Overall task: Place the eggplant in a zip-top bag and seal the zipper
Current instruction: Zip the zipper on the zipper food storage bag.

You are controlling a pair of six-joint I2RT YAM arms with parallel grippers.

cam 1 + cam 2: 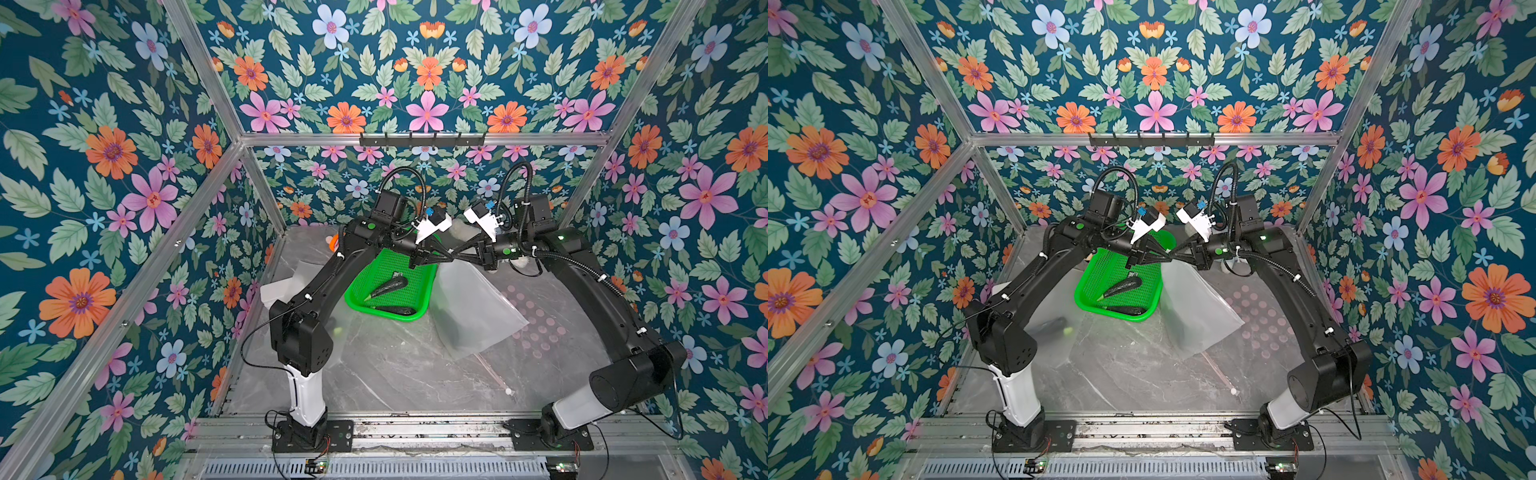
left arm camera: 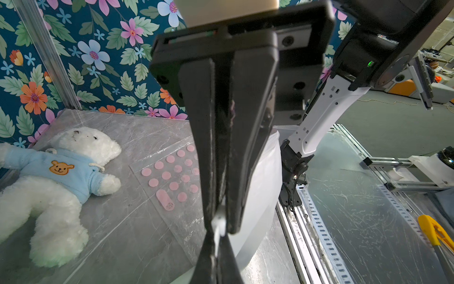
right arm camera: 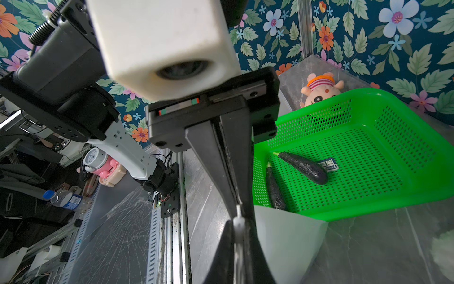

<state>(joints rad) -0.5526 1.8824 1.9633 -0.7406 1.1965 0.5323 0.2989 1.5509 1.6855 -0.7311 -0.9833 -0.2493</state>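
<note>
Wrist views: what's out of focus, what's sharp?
Left wrist view: right end effector close-up and soft, zip-top bag washed out, teddy bear sharp. Right wrist view: left arm's camera housing blurred, eggplants and green basket crisp.

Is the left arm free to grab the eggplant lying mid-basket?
Probably not yet: the left gripper is shut on the bag at its edge, though the eggplant lies uncovered in the basket nearby.

The left gripper [image 1: 1162, 259] and right gripper [image 1: 1178, 252] met tip to tip, pinching the top edge of a translucent bag [image 1: 1196, 311] that hung just right of a green basket [image 1: 1079, 297] holding two eggplants [image 1: 1121, 286]; a pink-dotted bag [image 1: 1262, 324] lay flat farther right.
</note>
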